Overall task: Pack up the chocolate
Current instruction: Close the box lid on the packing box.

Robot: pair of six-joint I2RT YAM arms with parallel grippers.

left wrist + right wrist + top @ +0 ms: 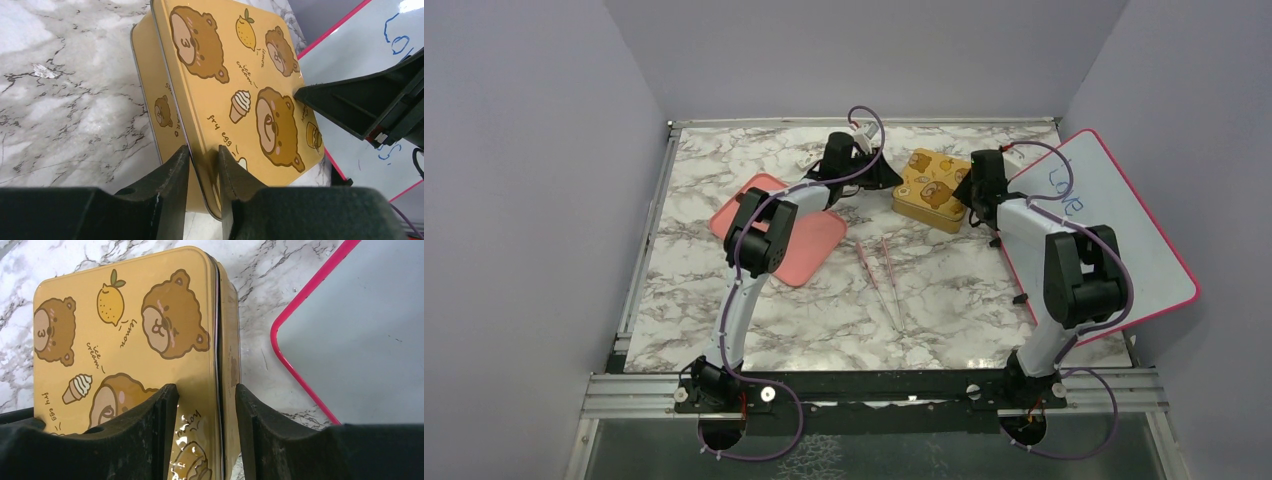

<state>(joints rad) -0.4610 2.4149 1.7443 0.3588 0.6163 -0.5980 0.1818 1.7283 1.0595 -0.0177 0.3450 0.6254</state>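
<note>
Two wrist views alone show the bear-print lid sitting ajar on the gold tin. The left end effector narrowly straddles the lid's rim; whether it grips I cannot tell. The right end effector stands released, astride the lid's edge and the tin's wall. Only the overhead view shows the desk with a pink tray and tweezers. The chocolate shows in no view; the lid hides the tin's inside.

The lid hides the inside of the yellow bear-printed metal tin. The left arm covers part of the flat pink tray. The pink-rimmed whiteboard runs off both wrist views.
</note>
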